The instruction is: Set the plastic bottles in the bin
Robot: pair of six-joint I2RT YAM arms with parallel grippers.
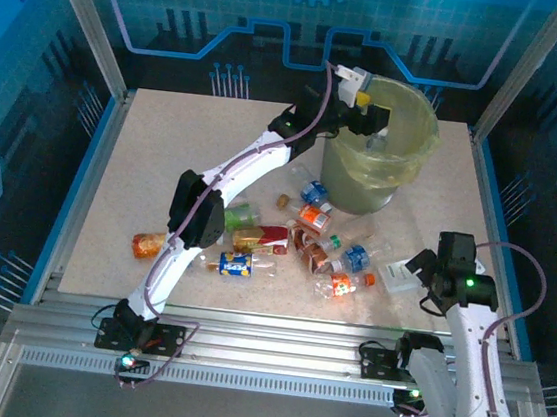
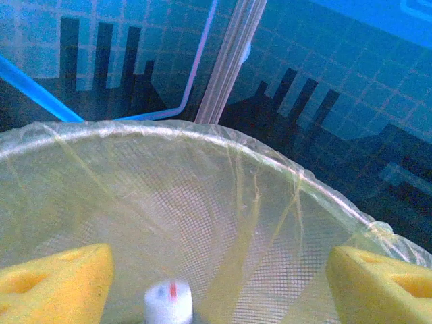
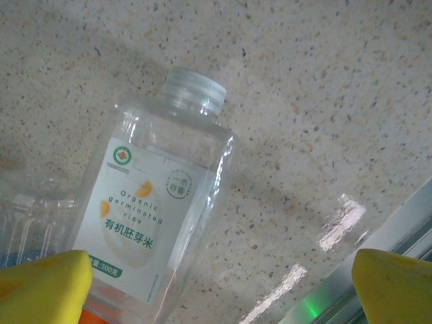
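My left gripper (image 2: 216, 287) hangs over the bin (image 2: 283, 169), jaws wide apart, a white cap (image 2: 169, 302) between them touching neither; the other plastic bottles (image 1: 305, 244) lie on the table (image 1: 164, 155) near the bin. My right gripper (image 3: 219, 287), also spread wide, hovers over a clear white-labelled bottle (image 3: 152, 202) lying flat: it looks empty, light and slick, with thin walls, so I would pinch across its labelled middle.

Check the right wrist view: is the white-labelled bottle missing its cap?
No, a clear ribbed cap sits on the neck of the bottle.
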